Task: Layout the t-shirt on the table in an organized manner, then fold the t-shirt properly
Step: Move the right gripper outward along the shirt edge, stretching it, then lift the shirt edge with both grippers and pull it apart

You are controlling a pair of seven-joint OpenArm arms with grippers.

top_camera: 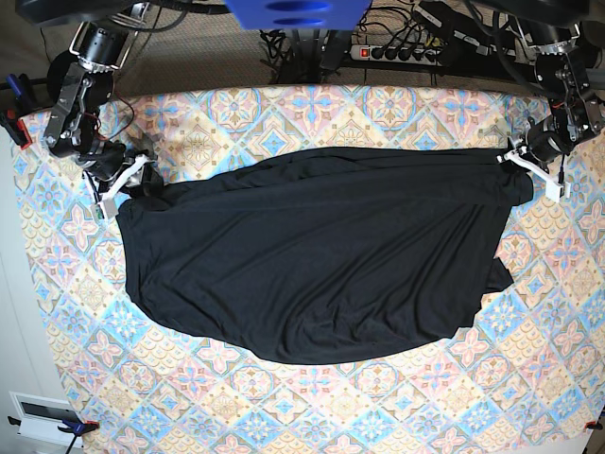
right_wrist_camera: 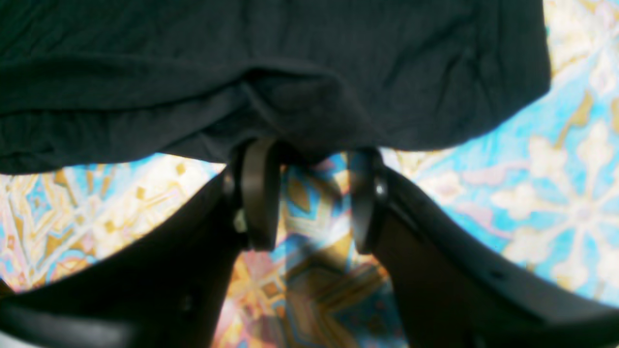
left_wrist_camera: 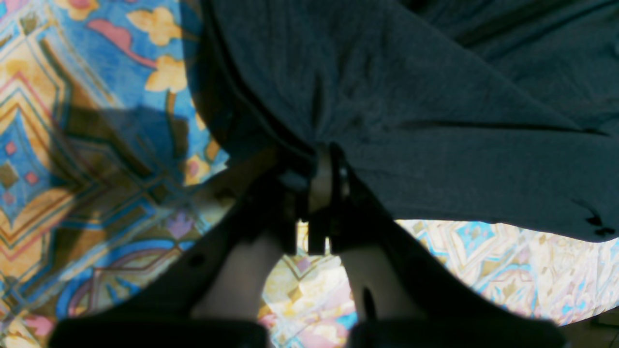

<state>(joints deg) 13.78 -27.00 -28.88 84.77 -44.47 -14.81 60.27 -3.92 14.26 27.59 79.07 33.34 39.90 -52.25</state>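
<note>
The black t-shirt (top_camera: 321, 251) lies spread wide across the patterned table (top_camera: 312, 407), with its lower edge rounded and creased. My left gripper (top_camera: 518, 163) is at the shirt's far right corner. In the left wrist view it (left_wrist_camera: 321, 157) is shut on a pinch of the black fabric (left_wrist_camera: 411, 121), well above the cloth. My right gripper (top_camera: 128, 184) is at the shirt's far left corner. In the right wrist view it (right_wrist_camera: 310, 147) is open, and a bunched edge of the shirt (right_wrist_camera: 290, 96) rests at its fingertips (right_wrist_camera: 261, 193), with the table showing between them.
The table's patterned cloth (left_wrist_camera: 96, 145) shows bare around the shirt on all sides. Cables and a power strip (top_camera: 406, 47) lie beyond the far edge. A clamp (top_camera: 71, 427) holds the cloth at the near left corner.
</note>
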